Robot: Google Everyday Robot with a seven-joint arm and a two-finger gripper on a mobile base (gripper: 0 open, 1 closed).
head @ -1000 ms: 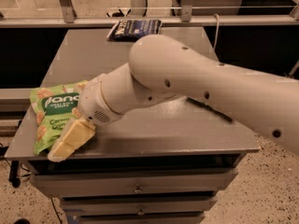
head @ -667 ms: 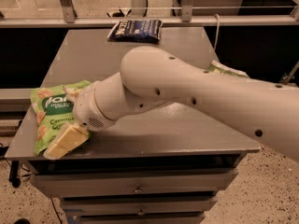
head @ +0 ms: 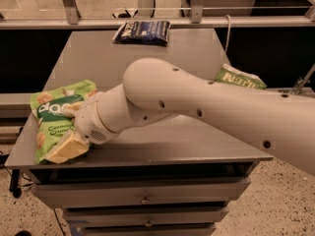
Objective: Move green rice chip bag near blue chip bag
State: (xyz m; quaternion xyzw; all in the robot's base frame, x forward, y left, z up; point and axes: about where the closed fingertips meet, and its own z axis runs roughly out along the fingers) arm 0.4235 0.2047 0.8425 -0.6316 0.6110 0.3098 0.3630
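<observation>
The green rice chip bag [head: 53, 110], a light-green pouch with a dark green label, lies at the front left corner of the grey table [head: 162, 136]. My gripper [head: 67, 149] rests on the bag's lower front part, with its cream tip over the bag's front edge. The wrist covers the bag's right side. The blue chip bag [head: 143, 32], dark navy with white lettering, lies flat at the far edge of the table, well away from the green bag.
A darker green Kettle bag [head: 239, 77] lies at the table's right edge, partly behind my arm [head: 206, 102], which crosses the table from the right. A rail [head: 157, 21] runs behind the table. Drawers [head: 142, 193] sit below the front edge.
My arm's elbow has swung left and lower over the table. The gripper has stayed on the green bag's front part, shifting slightly left. The bag has barely moved.
</observation>
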